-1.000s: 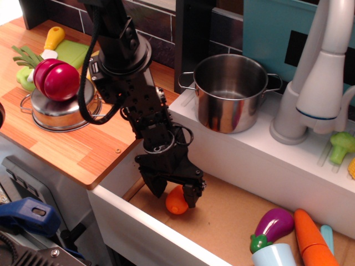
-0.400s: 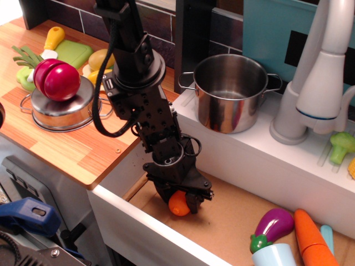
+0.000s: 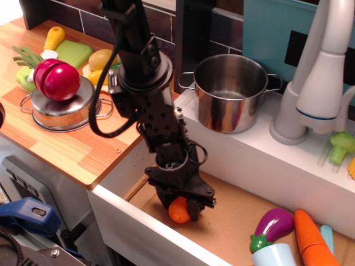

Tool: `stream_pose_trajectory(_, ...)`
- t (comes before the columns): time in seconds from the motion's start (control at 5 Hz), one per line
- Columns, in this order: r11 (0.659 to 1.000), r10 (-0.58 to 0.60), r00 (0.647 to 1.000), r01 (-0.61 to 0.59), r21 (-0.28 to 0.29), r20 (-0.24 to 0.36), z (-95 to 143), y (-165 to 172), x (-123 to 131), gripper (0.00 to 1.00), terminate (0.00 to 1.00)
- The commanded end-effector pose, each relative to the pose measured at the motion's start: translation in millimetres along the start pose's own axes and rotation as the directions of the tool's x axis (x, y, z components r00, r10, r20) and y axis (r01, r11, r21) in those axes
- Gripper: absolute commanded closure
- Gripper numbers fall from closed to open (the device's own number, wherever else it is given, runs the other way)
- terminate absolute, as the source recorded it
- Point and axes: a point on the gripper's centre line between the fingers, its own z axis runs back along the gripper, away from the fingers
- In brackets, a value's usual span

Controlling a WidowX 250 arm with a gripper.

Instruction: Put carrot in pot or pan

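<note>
Since a second ago the arm has shifted a little to the right and its fingers have drawn in, so the gripper is now clenched on the carrot, which sits low in the sink basin between the black fingertips, its rounded orange end showing below them. Taking that carrot as the landmark: far to its upper left, on the wooden counter, a steel bowl carries a red ball-shaped toy, with a green board and yellow toys behind. Up and to the right of the carrot stands the steel pot on the white ledge, well apart. Further right, at the carrot's level, lie a purple eggplant and a long orange carrot, beneath the white faucet.
</note>
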Motion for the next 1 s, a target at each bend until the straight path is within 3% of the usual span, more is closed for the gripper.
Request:
stream_pose_trajectory(0.0, 0.994, -0.025, 0.999, 0.022, 0.104, 0.025, 64, 3, 11, 1.00, 0.00)
stream_pose_trajectory(0.4, 0.965, -0.071, 0.994, 0.049, 0.256, 0.079, 125, -8, 21, 1.00, 0.00)
stream_pose_trajectory(0.8, 0.937, -0.198, 0.965, 0.135, 0.321, 0.171, 164, -18, 37, 1.00, 0.00)
